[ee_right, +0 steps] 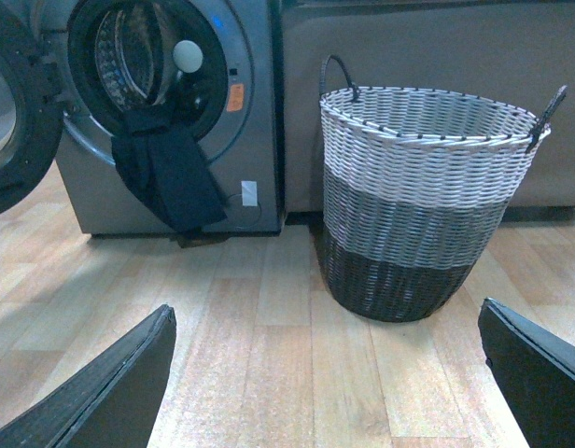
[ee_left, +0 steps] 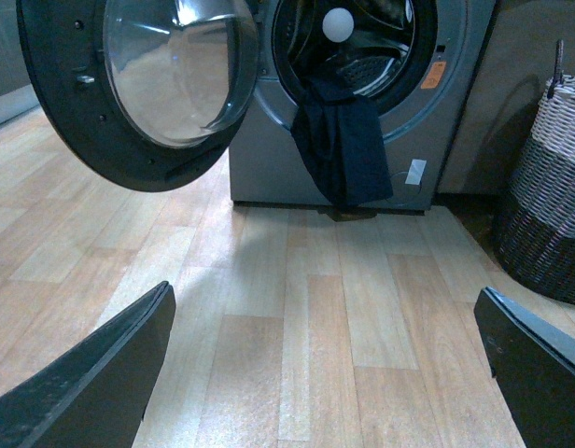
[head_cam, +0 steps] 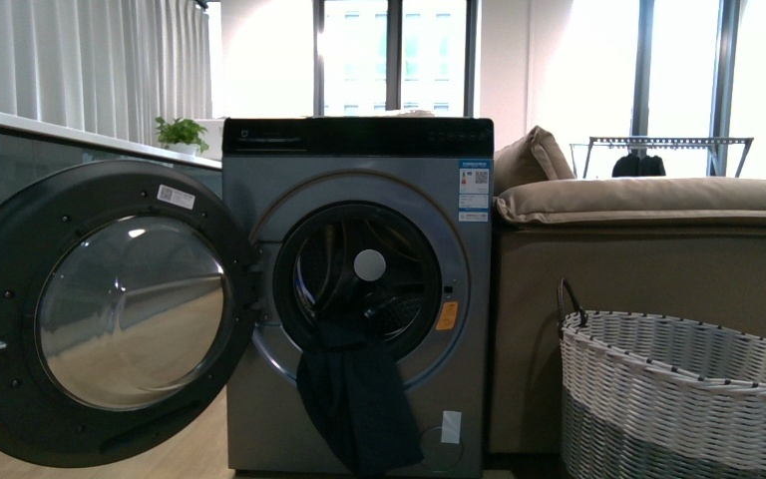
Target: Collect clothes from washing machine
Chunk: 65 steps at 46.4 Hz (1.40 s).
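Front view only: black control strip [head_cam: 357,136] atop grey washing machine [head_cam: 249,190], beige sofa [head_cam: 648,200], potted plant [head_cam: 182,132]. Wrist views only: both grippers, low above pale wood plank floor [ee_left: 269,280]. Left gripper [ee_left: 325,297] spread wide, holding nothing; right gripper [ee_right: 325,313] likewise. Dark navy clothes [head_cam: 356,399], limp, draped out of perforated drum over the rim, hanging down front panel; well apart from both grippers, across bare floor. Round glass door [head_cam: 130,309] swung open. Woven basket [ee_right: 418,187], banded white, grey, black, nearer right gripper.

Dark clothes [head_cam: 357,404] drape from the washing machine [head_cam: 359,289] (door open); basket [head_cam: 683,394] right.
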Tool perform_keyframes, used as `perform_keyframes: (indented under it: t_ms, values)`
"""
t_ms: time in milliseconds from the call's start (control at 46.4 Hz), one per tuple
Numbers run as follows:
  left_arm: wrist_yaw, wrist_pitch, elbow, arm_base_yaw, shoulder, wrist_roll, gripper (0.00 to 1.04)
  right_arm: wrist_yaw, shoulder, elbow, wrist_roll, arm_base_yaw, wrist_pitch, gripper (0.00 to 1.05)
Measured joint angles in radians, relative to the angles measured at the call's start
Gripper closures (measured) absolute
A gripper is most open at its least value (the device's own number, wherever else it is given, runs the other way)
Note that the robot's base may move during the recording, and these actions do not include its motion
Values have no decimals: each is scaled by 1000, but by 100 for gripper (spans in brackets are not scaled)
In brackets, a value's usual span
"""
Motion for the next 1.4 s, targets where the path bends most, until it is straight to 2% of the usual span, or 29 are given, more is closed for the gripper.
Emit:
perform_keyframes:
  t_ms: [1400]
  values:
    - [0, 0, 0, 0, 1, 0, 6, -1, 0, 0, 0, 0, 0, 8]
